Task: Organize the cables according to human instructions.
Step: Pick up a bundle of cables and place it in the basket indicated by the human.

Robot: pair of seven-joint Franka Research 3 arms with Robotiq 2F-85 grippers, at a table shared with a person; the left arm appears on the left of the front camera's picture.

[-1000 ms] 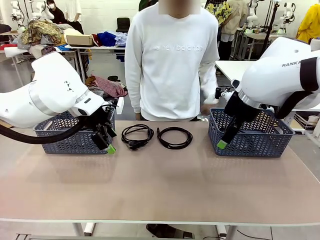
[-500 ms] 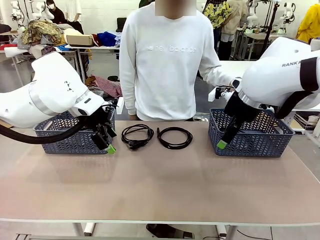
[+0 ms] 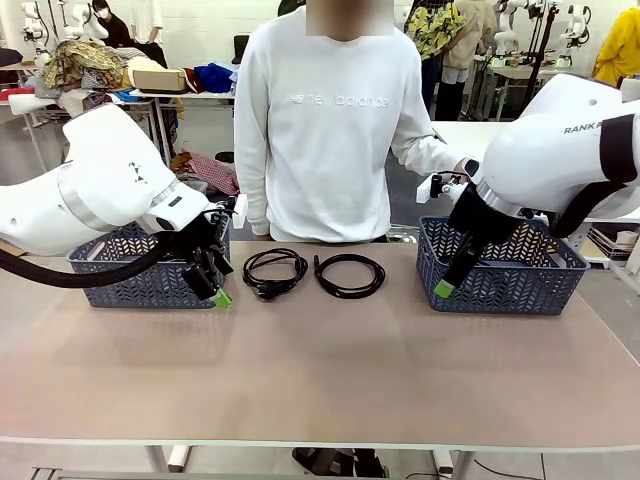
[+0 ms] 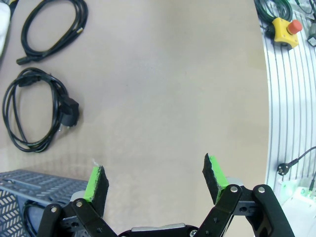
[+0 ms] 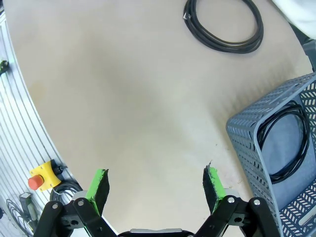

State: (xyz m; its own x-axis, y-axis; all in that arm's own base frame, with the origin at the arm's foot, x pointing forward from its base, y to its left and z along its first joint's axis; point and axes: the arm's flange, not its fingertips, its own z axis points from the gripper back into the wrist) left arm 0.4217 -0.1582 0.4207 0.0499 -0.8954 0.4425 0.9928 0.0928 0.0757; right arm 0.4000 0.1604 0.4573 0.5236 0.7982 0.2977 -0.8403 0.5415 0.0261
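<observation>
tabletop point(image 3: 320, 380) looks like smooth matt beige laminate. left basket point(image 3: 140, 282) and right basket point(image 3: 520, 285) are grey-blue moulded plastic, perforated in a herringbone pattern, dull finish. left cable point(image 3: 270, 290) and right cable point(image 3: 350, 294) have a black rubbery jacket with a faint sheen. left arm point(image 3: 100, 190) and right arm point(image 3: 570, 140) wear glossy white plastic shells. left gripper point(image 4: 154, 170) is hard black stuff, metal or plastic I can't tell, with matt green pads point(image 4: 93, 183). person's sweatshirt point(image 3: 335, 150) is soft white cloth. rail point(image 4: 291, 98) by the table edge is ribbed bare metal, button box point(image 4: 282, 25) is shiny yellow plastic
</observation>
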